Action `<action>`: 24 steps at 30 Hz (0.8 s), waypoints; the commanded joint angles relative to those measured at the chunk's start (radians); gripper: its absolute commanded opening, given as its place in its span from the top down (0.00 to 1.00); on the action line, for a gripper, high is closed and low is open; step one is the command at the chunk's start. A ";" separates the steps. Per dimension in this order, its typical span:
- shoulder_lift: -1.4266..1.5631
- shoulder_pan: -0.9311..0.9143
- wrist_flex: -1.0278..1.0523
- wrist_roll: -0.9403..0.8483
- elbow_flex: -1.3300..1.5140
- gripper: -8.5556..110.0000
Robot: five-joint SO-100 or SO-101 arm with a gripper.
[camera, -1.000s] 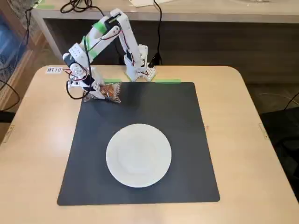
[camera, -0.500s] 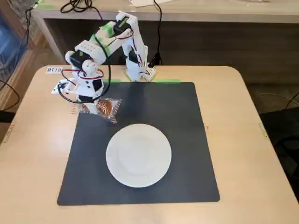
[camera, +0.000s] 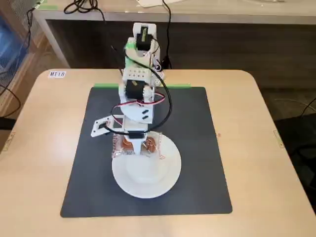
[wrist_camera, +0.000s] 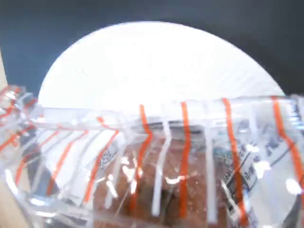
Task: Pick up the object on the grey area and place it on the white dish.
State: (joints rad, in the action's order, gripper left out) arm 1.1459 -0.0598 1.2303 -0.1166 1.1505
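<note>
Your gripper (camera: 137, 141) is clamped on the packet (camera: 137, 144), holding it crosswise over the near-arm edge of the white dish (camera: 148, 173). From the wrist view the packet (wrist_camera: 161, 166) fills the lower frame, clear wrap with orange-red stripes and brown biscuit inside, and the dish (wrist_camera: 156, 66) sits just beyond it. Whether the packet touches the dish, you can't tell. The dish lies off-centre on the grey mat (camera: 197, 148), on the light wooden table (camera: 261, 148).
</note>
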 commanded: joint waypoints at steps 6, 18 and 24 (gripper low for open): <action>-0.155 0.063 0.023 0.009 -0.227 0.81; -0.164 0.046 0.140 0.012 -0.267 0.65; -0.101 0.041 0.206 0.008 -0.270 0.62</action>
State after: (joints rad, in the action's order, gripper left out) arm 0.9541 -0.0138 1.4128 -0.1043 0.9357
